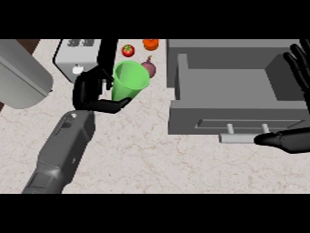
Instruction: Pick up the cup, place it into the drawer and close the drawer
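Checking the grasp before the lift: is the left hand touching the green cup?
Touching. The head view shows the left hand curled round the green cup, fingers and thumb against its side.

Left hand (93, 93) curled; right hand (309, 86) spread.

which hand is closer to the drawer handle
Right. The right hand is open at the view's right edge, its thumb reaching to the end of the drawer handle. The left hand is away to the left over the counter, curled round the green cup.

Nothing to read here: no text, label, brand or number on the counter (150, 154), or on anything standing on it.
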